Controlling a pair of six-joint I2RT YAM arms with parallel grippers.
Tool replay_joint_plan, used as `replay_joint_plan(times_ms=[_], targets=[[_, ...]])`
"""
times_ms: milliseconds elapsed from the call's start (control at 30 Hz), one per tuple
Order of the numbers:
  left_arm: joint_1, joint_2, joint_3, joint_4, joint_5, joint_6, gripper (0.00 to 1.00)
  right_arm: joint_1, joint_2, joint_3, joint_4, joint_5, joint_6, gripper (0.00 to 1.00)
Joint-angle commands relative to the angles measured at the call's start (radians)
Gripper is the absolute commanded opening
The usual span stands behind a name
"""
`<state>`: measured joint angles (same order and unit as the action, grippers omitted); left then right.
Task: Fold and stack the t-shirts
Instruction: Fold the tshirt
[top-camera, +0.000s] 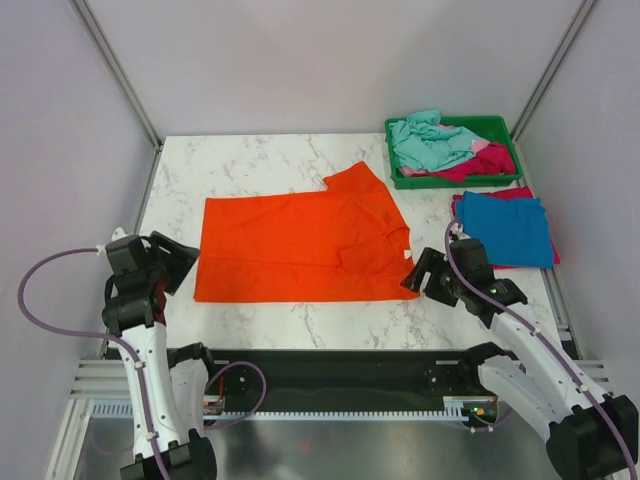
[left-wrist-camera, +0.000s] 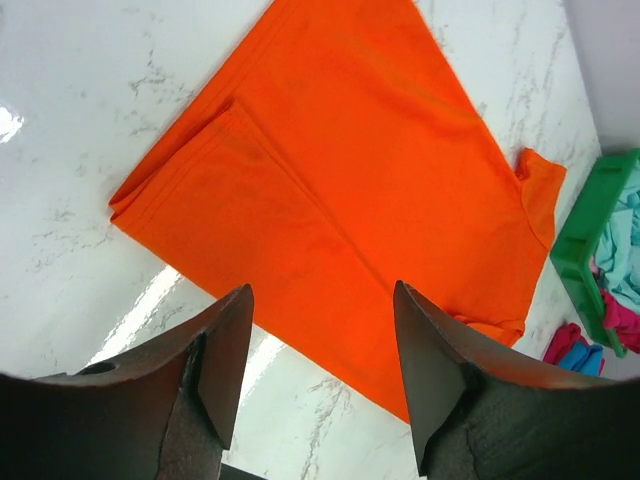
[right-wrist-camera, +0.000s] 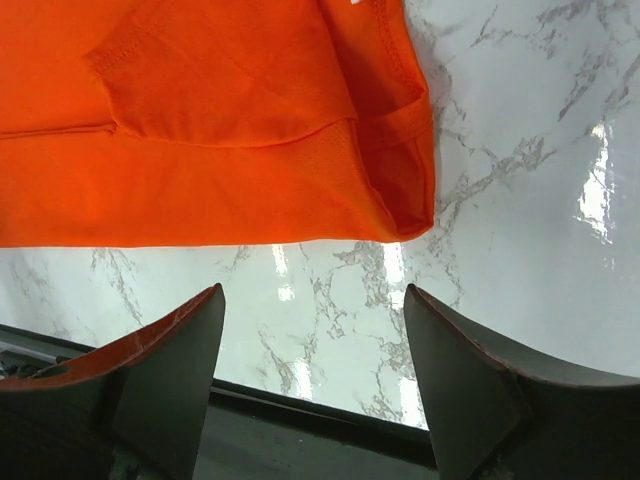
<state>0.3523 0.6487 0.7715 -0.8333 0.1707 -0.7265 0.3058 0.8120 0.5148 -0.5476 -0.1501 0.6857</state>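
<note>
An orange t-shirt (top-camera: 300, 245) lies folded lengthwise in the middle of the table, one sleeve sticking out at the top right. It also shows in the left wrist view (left-wrist-camera: 340, 180) and the right wrist view (right-wrist-camera: 200, 110). My left gripper (top-camera: 183, 266) is open and empty just off the shirt's left edge; in its own view (left-wrist-camera: 320, 350) the jaws stand wide apart. My right gripper (top-camera: 415, 272) is open and empty at the shirt's near right corner (right-wrist-camera: 312, 340). A folded blue t-shirt (top-camera: 508, 227) lies on a magenta one (top-camera: 500, 193) at the right.
A green tray (top-camera: 450, 125) at the back right holds crumpled light teal (top-camera: 428, 140) and magenta (top-camera: 485, 162) shirts; it shows in the left wrist view (left-wrist-camera: 590, 235). The table's black front edge (right-wrist-camera: 300, 415) shows at the bottom of the right wrist view. Walls close in the sides.
</note>
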Motion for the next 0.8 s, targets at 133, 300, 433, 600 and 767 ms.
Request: replay_joint_plan(times_ms=[133,300,433,600,767], targets=[[-0.015,0.061,0.106,0.033,0.108,0.205,0.64,0.006,0.14,0.238,0.014,0.046,-0.064,0.85],[-0.067,0.109,0.084,0.106,0.093,0.255,0.63,0.036,0.476,0.599,0.04,0.139,-0.188,0.92],[-0.124,0.164,0.052,0.158,0.089,0.311,0.63,0.041,0.85,0.902,0.046,0.185,-0.276,0.92],[-0.139,0.204,0.012,0.21,0.11,0.3,0.61,0.042,1.209,1.356,0.035,0.23,-0.333,0.93],[-0.173,0.238,0.002,0.22,0.135,0.295,0.57,0.042,1.555,1.73,0.041,0.319,-0.383,0.93]])
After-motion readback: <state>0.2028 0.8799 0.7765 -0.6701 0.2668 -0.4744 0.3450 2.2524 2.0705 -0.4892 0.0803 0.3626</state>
